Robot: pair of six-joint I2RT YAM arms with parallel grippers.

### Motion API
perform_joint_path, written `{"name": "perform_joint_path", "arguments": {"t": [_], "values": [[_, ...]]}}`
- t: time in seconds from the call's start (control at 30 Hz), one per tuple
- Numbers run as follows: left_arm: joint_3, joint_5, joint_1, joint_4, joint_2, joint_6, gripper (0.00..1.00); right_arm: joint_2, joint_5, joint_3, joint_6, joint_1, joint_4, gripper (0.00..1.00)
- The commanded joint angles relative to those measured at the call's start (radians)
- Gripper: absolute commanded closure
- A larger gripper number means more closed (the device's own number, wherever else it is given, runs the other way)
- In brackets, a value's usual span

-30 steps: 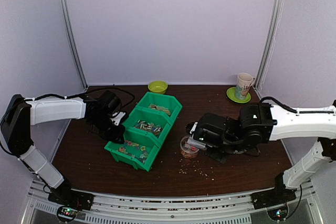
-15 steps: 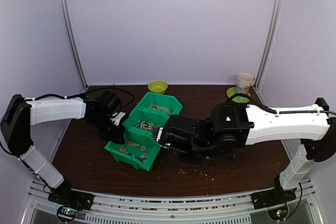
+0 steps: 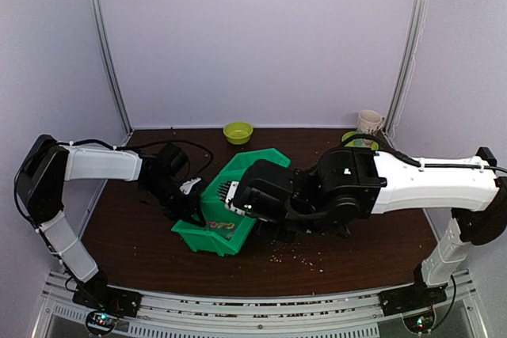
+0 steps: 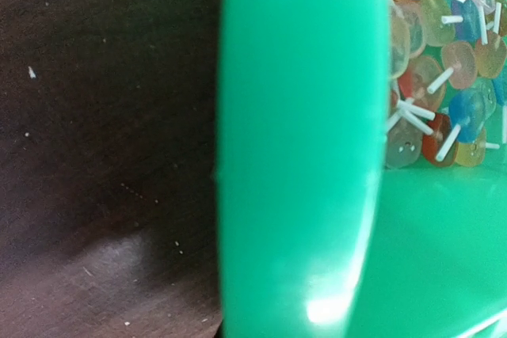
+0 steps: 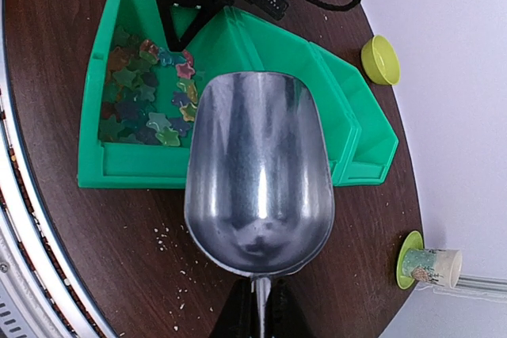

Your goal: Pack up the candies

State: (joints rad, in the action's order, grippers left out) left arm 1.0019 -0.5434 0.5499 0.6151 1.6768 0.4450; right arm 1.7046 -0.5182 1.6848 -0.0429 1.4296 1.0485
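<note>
1 dark brown table [image 3: 348,263] carries everything. Near its middle sits a green 3-compartment parts bin [image 3: 207,241], turned askew. The right gripper [image 5: 258,310] hangs above the bin, jaws clenched on the handle of an empty metal scoop [image 5: 257,172]. The left gripper [image 3: 188,199] is at the bin's wall at 9 o'clock. Its jaws grasp that wall, and green rim fills the wrist view. A printed cup [image 5: 432,265] stands on a green saucer [image 5: 405,255] at 2 o'clock from the bin, and a yellow-green bowl [image 3: 238,131] at 12. The candies [image 5: 146,93] lie heaped in the bin's frontmost compartment, star-shaped and mixed in colour. Pale crumbs [image 3: 301,257] dot the table at 5 o'clock.
</note>
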Motion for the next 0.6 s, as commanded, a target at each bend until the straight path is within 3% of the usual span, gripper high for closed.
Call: {"name": "perform_joint_path", "arguments": {"t": [0.0,0.1,0.43,0.57], "values": [[0.028,-0.149,-0.007,-0.161,-0.038,-0.006,1.00,-0.018,0.024,0.041,-0.010,0.003,0.003,1.00],[0.029,-0.150,-0.007,-0.150,-0.024,-0.007,1.00,0.005,0.050,0.062,-0.017,0.004,0.047,1.00],[0.086,0.272,0.005,0.009,-0.072,-0.061,1.00,0.131,0.072,0.152,-0.035,0.005,0.194,1.00],[0.092,0.347,0.028,0.021,-0.093,-0.072,1.00,0.185,0.074,0.185,-0.040,0.005,0.213,1.00]]}}
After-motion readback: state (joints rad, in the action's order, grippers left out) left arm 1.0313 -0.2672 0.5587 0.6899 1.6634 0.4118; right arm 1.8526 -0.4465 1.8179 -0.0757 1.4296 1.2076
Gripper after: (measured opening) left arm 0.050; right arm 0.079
